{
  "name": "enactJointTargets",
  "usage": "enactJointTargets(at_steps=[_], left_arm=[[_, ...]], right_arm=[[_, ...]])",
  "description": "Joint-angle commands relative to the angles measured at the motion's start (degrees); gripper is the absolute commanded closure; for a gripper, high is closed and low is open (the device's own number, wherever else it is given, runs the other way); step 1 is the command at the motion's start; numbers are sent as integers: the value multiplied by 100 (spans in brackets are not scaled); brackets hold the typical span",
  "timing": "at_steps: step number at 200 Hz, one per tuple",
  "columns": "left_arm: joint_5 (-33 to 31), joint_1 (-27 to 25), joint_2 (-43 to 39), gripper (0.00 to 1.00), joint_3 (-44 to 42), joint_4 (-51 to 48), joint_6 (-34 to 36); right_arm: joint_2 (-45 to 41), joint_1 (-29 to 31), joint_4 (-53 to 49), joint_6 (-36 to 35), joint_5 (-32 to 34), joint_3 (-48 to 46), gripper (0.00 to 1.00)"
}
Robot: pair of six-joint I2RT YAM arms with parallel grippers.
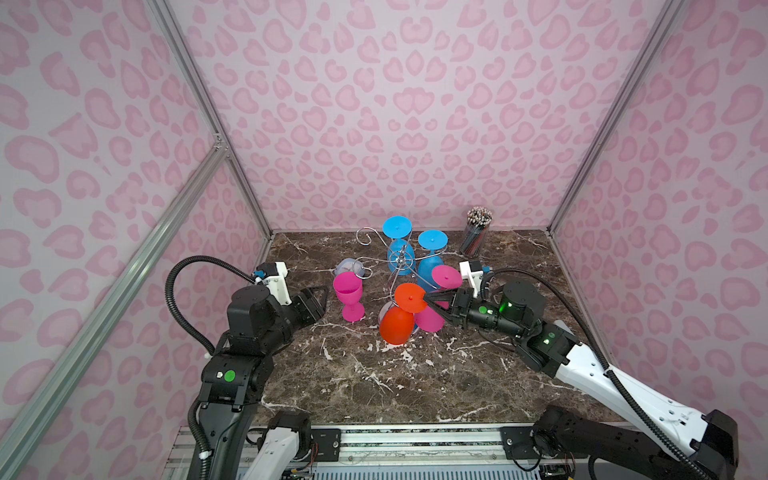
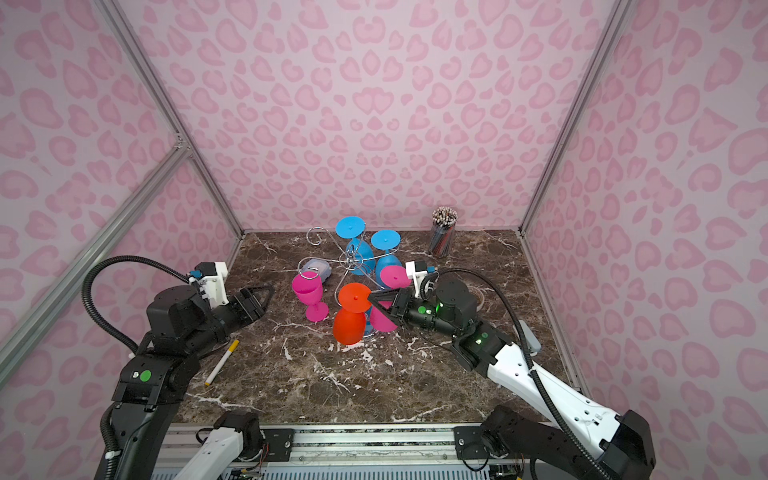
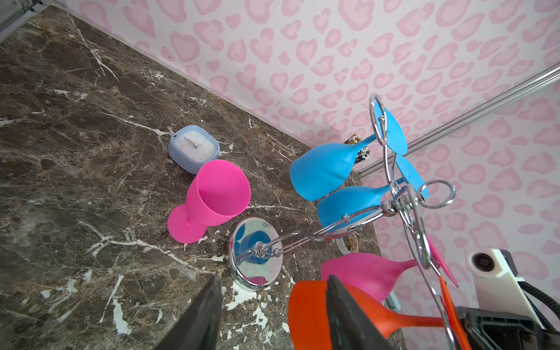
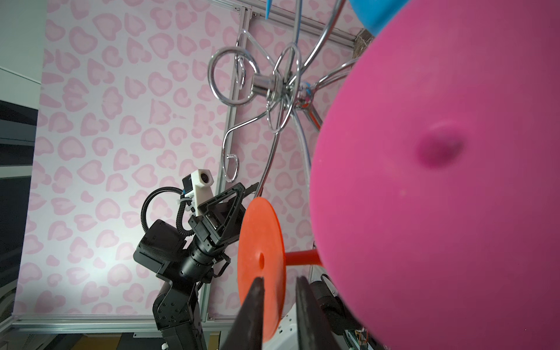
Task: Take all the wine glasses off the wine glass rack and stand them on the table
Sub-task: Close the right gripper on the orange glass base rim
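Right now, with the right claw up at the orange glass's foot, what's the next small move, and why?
Probably close the right claw on the foot of the orange glass. Its fingers straddle that disc with gaps showing, so nothing is gripped yet, and the glass hangs on the wine glass rack.

Jaws of the right gripper reach the orange wine glass on the rack.
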Motion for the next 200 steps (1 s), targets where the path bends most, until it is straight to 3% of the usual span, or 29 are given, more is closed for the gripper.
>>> enactJointTargets(at_steps=[1, 72, 157, 200], left_arm=[[16, -2, -20, 43, -9, 51, -26], [3, -2, -74, 43, -26, 13, -25], [-7, 2, -103, 43, -35, -19, -26], [-24, -2, -120, 43, -35, -43, -9]], right_arm=[[23, 13, 196, 24, 25, -57, 80], [70, 59, 328, 86, 7, -53, 84], [85, 120, 370, 139, 85, -50, 100], [78, 163, 428, 230, 160, -38, 100]])
